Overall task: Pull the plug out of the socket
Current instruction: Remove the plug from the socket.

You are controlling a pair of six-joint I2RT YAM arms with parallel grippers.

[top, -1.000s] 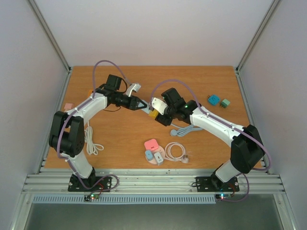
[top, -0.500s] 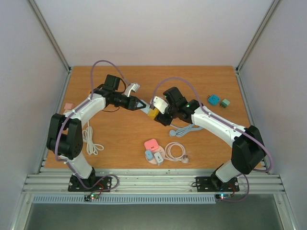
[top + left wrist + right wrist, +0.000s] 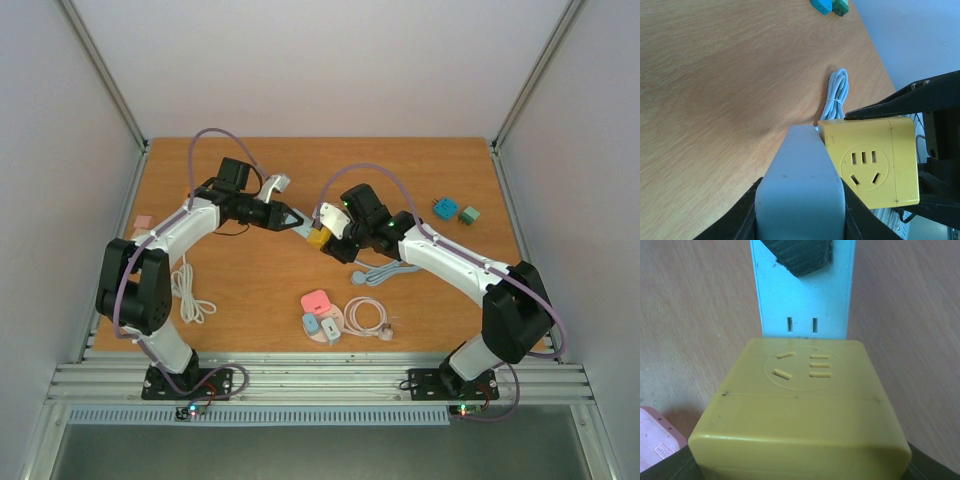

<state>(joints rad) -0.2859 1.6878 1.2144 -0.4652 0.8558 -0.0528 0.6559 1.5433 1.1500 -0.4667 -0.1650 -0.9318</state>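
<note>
The left end effector (image 3: 293,219) is pinched onto the pale grey-blue rectangular plastic plug (image 3: 800,185), its black fingers (image 3: 742,220) pressed against the plug's two long sides. The right end effector (image 3: 322,238) grips the yellow cube-shaped plastic socket (image 3: 870,167), one dark finger along the top face and one along the bottom in the left wrist view. Both pieces are held between the two arms above the middle of the orange-brown wooden worktop (image 3: 250,280).

The plug's far end meets one side face of the socket, and the two are touching. Whether the pins are seated inside cannot be told. The right wrist view shows the socket's upper face with its five slots, and the plug beyond it with two narrow slots in its own face.

A bundled pale blue cable (image 3: 836,95) lies on the worktop just beyond the socket. A small teal block (image 3: 445,208) and a small green block (image 3: 469,215) sit side by side, well apart from the arms, toward the far right. A pink rounded case (image 3: 317,300) and a coiled white cord (image 3: 365,316) lie near the front edge.
</note>
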